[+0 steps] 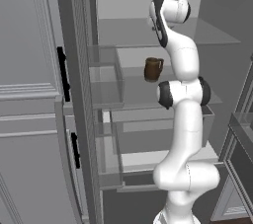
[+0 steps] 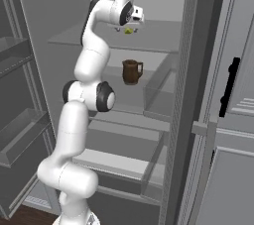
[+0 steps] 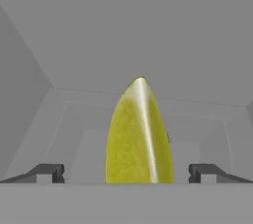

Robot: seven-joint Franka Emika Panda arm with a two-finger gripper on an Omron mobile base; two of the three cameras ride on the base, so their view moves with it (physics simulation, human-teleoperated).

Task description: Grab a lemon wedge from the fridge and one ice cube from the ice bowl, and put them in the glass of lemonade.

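While spread wide, end effector [image 3: 126, 172] straddles lemon wedge [image 3: 139, 136].

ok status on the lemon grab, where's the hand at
Gripper open, inside the open fridge at the upper shelf. Lemon wedge centred between the fingertips, not yet gripped. Brown mug one shelf below, clear of the hand.

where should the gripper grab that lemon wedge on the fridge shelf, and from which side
Take the lemon wedge across its two broad yellow flanks, coming straight down from above as the open gripper already sits. In the hand view its pale ridge runs centred between the fingertips, so closing should squeeze the flat sides, not the ends.
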